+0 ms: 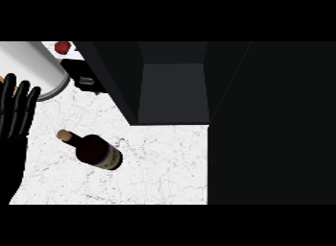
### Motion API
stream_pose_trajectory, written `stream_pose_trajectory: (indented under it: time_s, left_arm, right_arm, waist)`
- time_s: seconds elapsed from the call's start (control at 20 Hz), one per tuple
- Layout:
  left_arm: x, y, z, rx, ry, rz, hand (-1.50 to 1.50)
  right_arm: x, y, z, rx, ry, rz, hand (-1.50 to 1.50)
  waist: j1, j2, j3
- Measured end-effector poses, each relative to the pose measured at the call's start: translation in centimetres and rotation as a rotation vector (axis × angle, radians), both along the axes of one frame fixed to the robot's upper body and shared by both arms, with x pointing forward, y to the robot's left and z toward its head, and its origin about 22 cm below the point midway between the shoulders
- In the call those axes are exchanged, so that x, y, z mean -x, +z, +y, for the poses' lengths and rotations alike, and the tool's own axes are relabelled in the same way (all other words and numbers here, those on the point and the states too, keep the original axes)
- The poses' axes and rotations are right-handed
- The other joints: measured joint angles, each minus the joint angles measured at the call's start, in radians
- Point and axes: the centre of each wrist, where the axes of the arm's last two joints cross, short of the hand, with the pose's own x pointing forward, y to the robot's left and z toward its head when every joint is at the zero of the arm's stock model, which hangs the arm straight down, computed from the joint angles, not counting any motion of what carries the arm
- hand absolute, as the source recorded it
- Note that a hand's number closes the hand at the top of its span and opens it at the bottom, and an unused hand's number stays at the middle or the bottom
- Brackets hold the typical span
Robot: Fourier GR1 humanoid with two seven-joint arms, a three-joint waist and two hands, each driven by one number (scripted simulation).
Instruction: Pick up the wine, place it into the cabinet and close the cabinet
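**Wine bottle on counter, left hand open beside it**

I see one hand in the head view: the black left hand [8,120], at the view's left edge, fingers straight and spread wide, tips pointing up the view. It holds nothing. I see no right hand in this view.

The dark glass wine bottle with a tan cork-coloured top and a pale label band [93,149] sits on the white marbled counter [157,163], to the right of my fingers and below their tips, apart from them with bare counter between. From this steep angle its neck points up-left, toward the hand; I cannot tell whether it stands upright or leans.

Beyond the fingertips, just above and right of them, is a large white cylinder with a grey rim [29,65]. A small red object [62,46] shows past it, too small for me to identify.

Well right of the fingers, the dark open cabinet [171,81] shows its grey inner floor, with its dark door [277,125] filling the view's right side.
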Motion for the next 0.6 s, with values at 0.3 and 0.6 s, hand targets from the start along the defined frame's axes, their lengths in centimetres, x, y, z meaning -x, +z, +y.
stream_pose_trajectory:
  time_s: [0.3, 0.6]
  left_arm:
    - [1.0, 0.5, -3.0, -0.041, -0.042, -0.056, -1.5]
    - [2.1, 0.5, -7.2, 0.166, -0.177, 0.062, -1.5]
  right_arm:
    - [2.2, -0.3, 0.1, -0.012, -0.019, 0.028, -1.5]
    - [4.4, 0.0, 1.3, -0.056, 0.199, 0.117, -1.5]
  waist:
    - [0.005, -0.009, -0.001]
    - [-0.002, -0.012, -0.001]
